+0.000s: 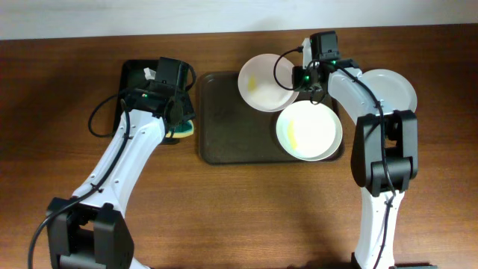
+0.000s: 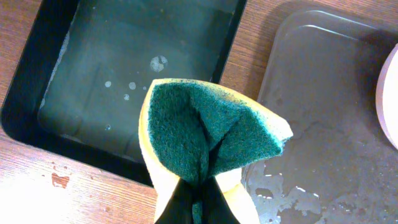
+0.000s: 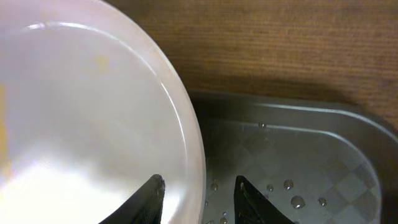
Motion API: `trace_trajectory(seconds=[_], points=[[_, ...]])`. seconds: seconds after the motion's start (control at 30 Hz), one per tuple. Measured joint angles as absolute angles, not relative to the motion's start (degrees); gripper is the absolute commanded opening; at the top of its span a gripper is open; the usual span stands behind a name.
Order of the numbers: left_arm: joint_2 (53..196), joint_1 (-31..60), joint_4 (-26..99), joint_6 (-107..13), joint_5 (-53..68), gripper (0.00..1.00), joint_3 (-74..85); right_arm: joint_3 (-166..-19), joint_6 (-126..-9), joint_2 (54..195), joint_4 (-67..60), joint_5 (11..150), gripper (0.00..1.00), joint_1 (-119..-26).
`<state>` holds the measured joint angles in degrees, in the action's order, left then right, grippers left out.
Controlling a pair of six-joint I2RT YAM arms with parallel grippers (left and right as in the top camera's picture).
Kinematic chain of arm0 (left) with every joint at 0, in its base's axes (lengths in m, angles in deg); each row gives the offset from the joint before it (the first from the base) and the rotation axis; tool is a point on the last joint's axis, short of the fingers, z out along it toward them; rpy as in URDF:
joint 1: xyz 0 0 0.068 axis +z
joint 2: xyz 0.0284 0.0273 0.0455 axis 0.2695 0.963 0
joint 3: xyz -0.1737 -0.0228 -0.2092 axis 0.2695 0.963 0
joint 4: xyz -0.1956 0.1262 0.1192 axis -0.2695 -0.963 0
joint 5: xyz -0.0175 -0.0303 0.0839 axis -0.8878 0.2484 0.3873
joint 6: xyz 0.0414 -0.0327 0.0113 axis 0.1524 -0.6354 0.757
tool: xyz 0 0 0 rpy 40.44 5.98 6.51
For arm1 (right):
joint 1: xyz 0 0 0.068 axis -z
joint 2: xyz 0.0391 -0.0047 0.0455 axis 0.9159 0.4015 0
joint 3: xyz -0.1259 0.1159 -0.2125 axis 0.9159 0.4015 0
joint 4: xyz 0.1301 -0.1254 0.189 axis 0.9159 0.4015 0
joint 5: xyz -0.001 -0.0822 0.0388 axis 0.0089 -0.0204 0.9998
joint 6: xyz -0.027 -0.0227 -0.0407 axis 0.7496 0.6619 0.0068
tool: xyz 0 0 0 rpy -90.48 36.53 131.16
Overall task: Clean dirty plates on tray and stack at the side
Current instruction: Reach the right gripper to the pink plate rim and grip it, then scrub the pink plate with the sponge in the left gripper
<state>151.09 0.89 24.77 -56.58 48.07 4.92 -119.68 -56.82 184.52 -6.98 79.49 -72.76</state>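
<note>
- Tray (image 1: 231, 127): dark brown, long axis running left to right in the overhead view, flat on the worktop (image 1: 239, 209). Droplets (image 3: 289, 185) and wet patches stood on its floor.
- Far plate (image 1: 261, 82): open face up, at the middle of the tray's far side, its edge overlapping the tray's far rim. A faint yellow smear sat left of its centre.
- Near plate (image 1: 308, 131): open face up, at the tray's near-right corner, with a yellow smear in the bowl. In the overhead view its rim met the far plate's.
- Third plate (image 1: 396, 88): off the tray, on the worktop to the right, partly hidden by the right arm.
- Right gripper (image 3: 199, 193): spread, fingers (image 3: 152, 196) straddling the far plate's rim, one inside the bowl and one outside (a gap showed on each side of the rim).
- Left gripper (image 2: 196, 208): pinching a folded sponge (image 2: 205, 134), green scouring face outward, yellow foam at the edges. It hung over the strip between the black tray (image 2: 25, 81) and the brown tray's left rim.
- Black tray: smaller and deeper, left of the brown tray, with a thin film of water and some pale specks on its floor.
- Surface and room: worktop of brown wood grain, wet spots near the black tray; a pale wall (image 1: 149, 15) ran along the far edge.
</note>
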Motion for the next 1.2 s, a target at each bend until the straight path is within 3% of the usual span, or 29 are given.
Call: trace_trajectory(seconds=[0.13, 0.2, 0.23, 0.57, 0.87, 1.2], points=[[151.1, 0.9, 24.8, -56.6, 48.1, 0.00, 4.9, -117.6, -57.0, 184.5, -8.7, 79.6, 0.24, -72.8], [151.1, 0.9, 24.8, -56.6, 48.1, 0.00, 4.9, -117.2, -56.9, 184.5, -8.9, 79.8, 0.07, -72.8], [151.1, 0.9, 24.8, -56.6, 48.1, 0.00, 4.9, -117.2, -57.0, 184.5, -9.1, 79.9, 0.04, -72.8], [151.1, 0.9, 27.4, -56.1, 46.7, 0.00, 4.9, -117.4, -57.6, 184.5, -8.5, 86.6, 0.04, -74.3], [153.8, 0.9, 30.4, -52.4, 40.0, 0.00, 4.9, -117.7, -58.6, 184.5, -0.1, 90.2, 0.04, -84.9], [158.1, 0.5, 34.1, -52.0, 33.2, 0.00, 4.9, -118.4, -61.2, 184.5, 4.3, 89.9, 0.08, -84.4]])
